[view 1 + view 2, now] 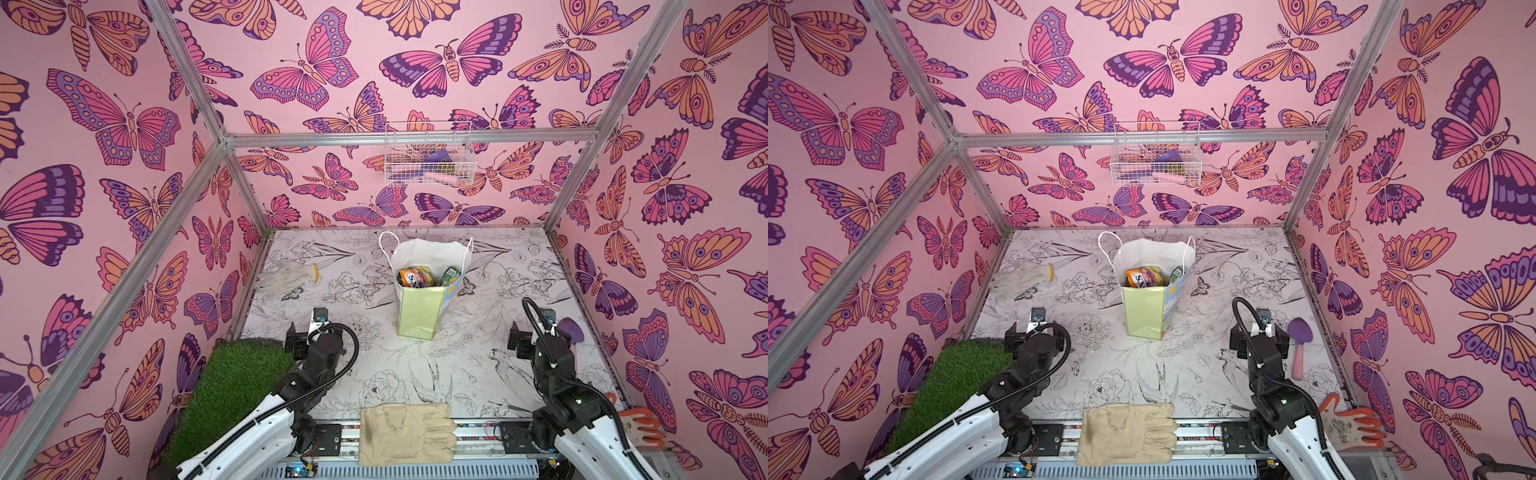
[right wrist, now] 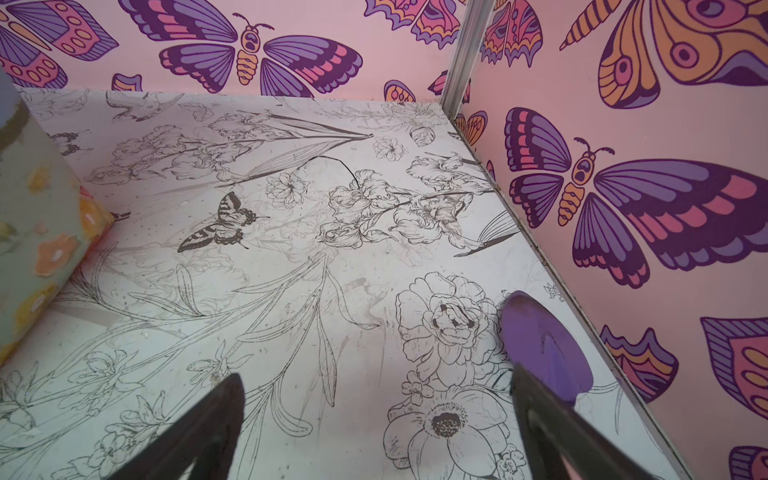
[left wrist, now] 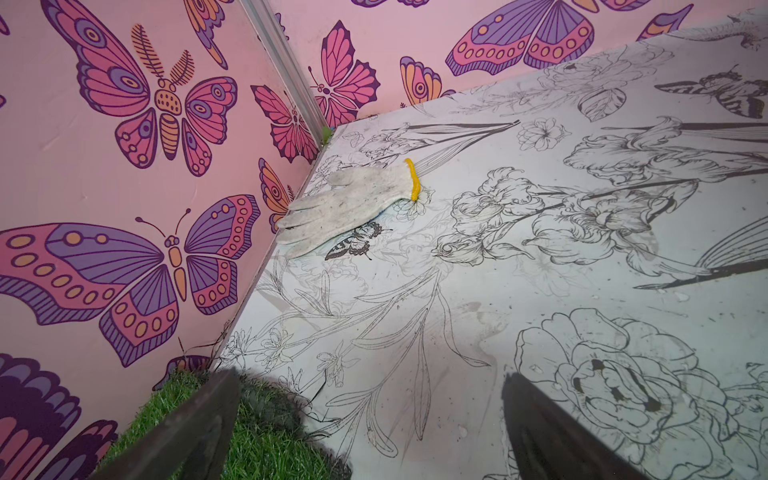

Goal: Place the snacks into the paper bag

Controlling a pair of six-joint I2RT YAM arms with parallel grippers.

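The paper bag [image 1: 417, 316] [image 1: 1143, 316] stands upright mid-table in both top views, white with a pale green front panel and cord handles. Several snacks sit inside it: an orange packet [image 1: 414, 277] [image 1: 1143, 276] and a green one [image 1: 451, 276] [image 1: 1176, 273] show at the mouth. No snacks lie on the table. My left gripper [image 1: 308, 334] [image 3: 368, 376] hovers open and empty near the front left, over the mat's edge. My right gripper [image 1: 530, 337] [image 2: 376, 372] is open and empty at the front right, with the purple trowel beside it.
A beige glove [image 1: 405, 434] lies at the front edge. A white knit glove with a yellow cuff [image 1: 286, 276] [image 3: 349, 208] lies by the left wall. A purple trowel [image 1: 571, 332] [image 2: 544, 345], an orange-and-white glove [image 1: 640, 428], a grass mat [image 1: 232, 386] and a wall-hung wire basket [image 1: 428, 160] are also here.
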